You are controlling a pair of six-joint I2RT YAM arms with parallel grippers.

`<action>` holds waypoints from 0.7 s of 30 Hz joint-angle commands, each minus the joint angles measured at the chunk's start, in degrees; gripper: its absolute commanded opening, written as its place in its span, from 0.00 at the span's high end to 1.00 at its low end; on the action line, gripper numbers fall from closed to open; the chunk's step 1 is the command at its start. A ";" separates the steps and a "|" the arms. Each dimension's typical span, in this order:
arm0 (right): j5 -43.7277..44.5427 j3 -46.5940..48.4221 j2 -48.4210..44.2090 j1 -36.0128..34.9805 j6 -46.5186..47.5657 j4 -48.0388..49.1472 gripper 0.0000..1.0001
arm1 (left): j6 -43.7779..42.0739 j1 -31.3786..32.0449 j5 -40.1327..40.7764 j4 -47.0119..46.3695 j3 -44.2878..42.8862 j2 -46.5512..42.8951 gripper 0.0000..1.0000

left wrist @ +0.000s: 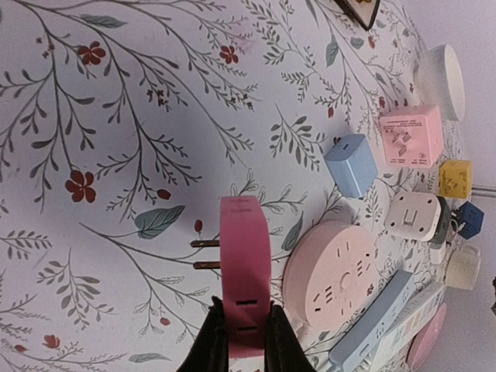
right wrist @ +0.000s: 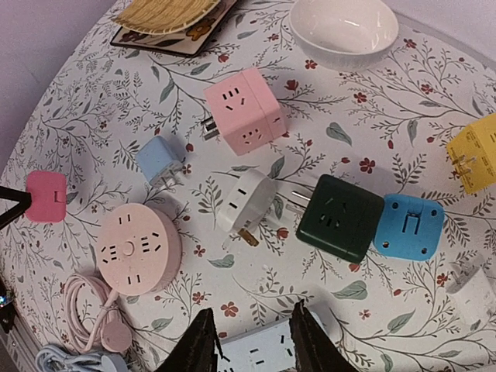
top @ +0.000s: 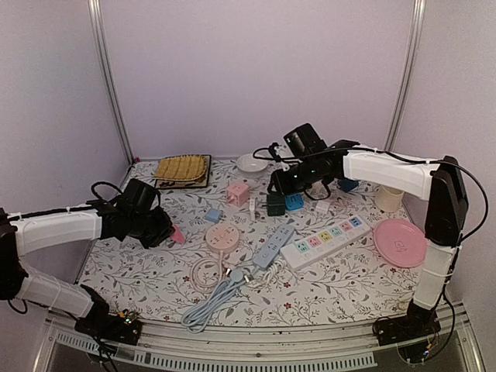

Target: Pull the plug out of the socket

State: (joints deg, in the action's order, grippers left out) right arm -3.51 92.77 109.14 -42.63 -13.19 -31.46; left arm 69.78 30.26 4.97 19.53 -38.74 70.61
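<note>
My left gripper (left wrist: 246, 329) is shut on a flat pink plug (left wrist: 245, 271), whose two metal prongs stick out sideways, free of any socket. The plug (top: 177, 235) hangs just above the tablecloth at the left, apart from the round pink socket (left wrist: 339, 275) beside it. That round socket (top: 223, 238) lies flat mid-table with its cord coiled in front. In the right wrist view the plug (right wrist: 46, 196) shows at the left edge, the round socket (right wrist: 138, 248) below it. My right gripper (right wrist: 252, 333) is open and holds nothing; the end of a light blue power strip (right wrist: 263, 353) lies below its fingers.
Loose adapters lie round the middle: a pink cube (right wrist: 246, 110), a small blue one (right wrist: 160, 160), a white one (right wrist: 248, 203), a dark green cube (right wrist: 341, 217), a blue cube (right wrist: 408, 226). A white bowl (top: 251, 163), a long white strip (top: 325, 240) and a pink plate (top: 400, 241) are nearby.
</note>
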 commanded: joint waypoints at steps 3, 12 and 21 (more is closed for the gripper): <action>1.28 -6.76 -7.14 3.61 -2.54 3.64 0.66 | -3.12 -0.72 -1.09 -0.94 -3.96 6.07 0.90; 1.28 -16.29 -15.07 8.45 -5.00 5.65 0.64 | -6.67 -0.82 -1.04 -0.67 -8.72 10.96 0.57; 0.70 -21.08 -19.38 11.38 -7.23 7.33 0.50 | -11.26 -0.90 -0.02 0.42 -13.93 12.97 0.24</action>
State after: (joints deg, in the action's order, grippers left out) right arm -2.72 73.32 92.75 -32.32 -18.94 -26.22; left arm 61.76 30.04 3.95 19.27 -50.02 82.91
